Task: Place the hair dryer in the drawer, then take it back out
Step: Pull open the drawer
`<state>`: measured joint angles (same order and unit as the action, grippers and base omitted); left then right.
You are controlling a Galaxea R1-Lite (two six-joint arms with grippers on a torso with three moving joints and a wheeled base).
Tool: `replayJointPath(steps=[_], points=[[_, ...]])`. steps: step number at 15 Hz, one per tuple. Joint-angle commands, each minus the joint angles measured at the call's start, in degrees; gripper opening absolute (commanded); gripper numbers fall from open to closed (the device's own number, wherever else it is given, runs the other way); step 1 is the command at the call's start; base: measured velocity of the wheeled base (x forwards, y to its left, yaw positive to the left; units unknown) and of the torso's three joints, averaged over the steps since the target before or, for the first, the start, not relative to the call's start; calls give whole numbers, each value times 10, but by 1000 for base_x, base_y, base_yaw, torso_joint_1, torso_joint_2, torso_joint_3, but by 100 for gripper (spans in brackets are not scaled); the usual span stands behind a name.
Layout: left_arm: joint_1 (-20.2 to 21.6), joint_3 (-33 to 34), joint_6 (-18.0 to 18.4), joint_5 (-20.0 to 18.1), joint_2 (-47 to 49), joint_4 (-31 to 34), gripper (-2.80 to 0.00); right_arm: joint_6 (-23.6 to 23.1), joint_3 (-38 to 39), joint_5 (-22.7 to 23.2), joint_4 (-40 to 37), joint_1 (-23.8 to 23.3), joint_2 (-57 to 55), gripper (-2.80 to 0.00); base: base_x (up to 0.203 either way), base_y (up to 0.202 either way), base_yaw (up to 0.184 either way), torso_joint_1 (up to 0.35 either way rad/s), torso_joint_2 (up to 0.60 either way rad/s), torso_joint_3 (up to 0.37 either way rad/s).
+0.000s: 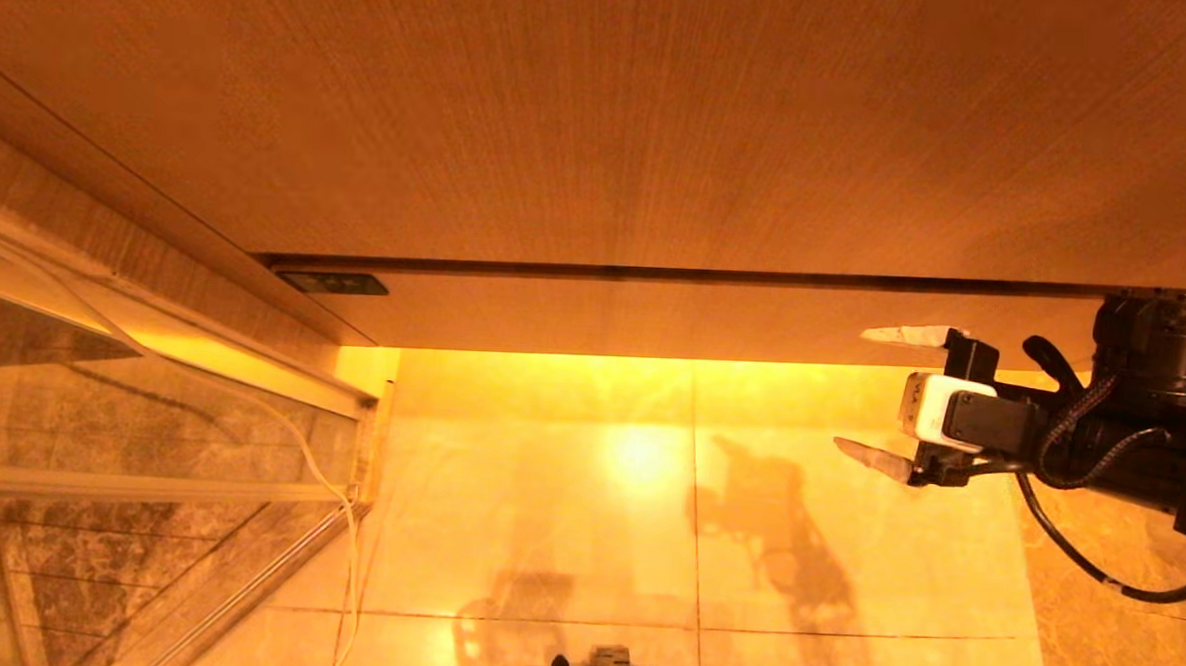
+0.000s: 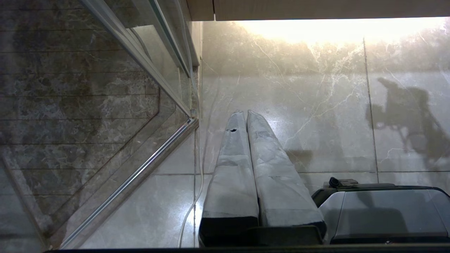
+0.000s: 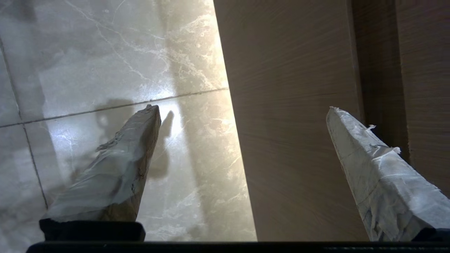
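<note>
Down by the robot's base, the left tool (image 2: 246, 116) hangs clenched over the floor. Beside the drawer (image 1: 654, 321) front, the right tool (image 1: 876, 395) gapes released, probably to pull it. No hair dryer shows; perhaps it's inside.

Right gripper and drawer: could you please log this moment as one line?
right gripper: open, empty, by drawer front | drawer: closed | left gripper: shut, parked above floor | hair dryer: not visible
</note>
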<state>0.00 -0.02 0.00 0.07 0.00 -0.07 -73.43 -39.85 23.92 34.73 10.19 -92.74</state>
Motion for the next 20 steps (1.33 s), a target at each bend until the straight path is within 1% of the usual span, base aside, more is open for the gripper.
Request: replayJointPath(steps=[1,3,4,7,9,10,14,17,20], points=[[0,0,0,0,0,0,-280,-11,3,3,3,0,8,0,0,0,0,0,0,0],[0,0,0,0,0,0,-280,-24,-2,3,8,0,1,0,0,0,0,0,0,0],[0,-1,0,0,0,0,-280,-31,-5,2,26,-1,-5,0,0,0,0,0,0,0],[0,0,0,0,0,0,-280,-31,-5,-3,73,0,-24,0,0,0,0,0,0,0],[0,-1,0,0,0,0,-280,-32,-6,-4,75,0,-29,0,0,0,0,0,0,0],[0,0,0,0,0,0,-280,-40,-6,-4,78,-1,-35,0,0,0,0,0,0,0],[0,0,0,0,0,0,-280,-41,-10,-5,102,-1,-55,0,0,0,0,0,0,0],[0,0,0,0,0,0,-280,-41,-14,-5,137,-2,-79,0,0,0,0,0,0,0],[0,-1,0,0,0,0,-280,-42,-14,-4,150,-10,-93,0,0,0,0,0,0,0]])
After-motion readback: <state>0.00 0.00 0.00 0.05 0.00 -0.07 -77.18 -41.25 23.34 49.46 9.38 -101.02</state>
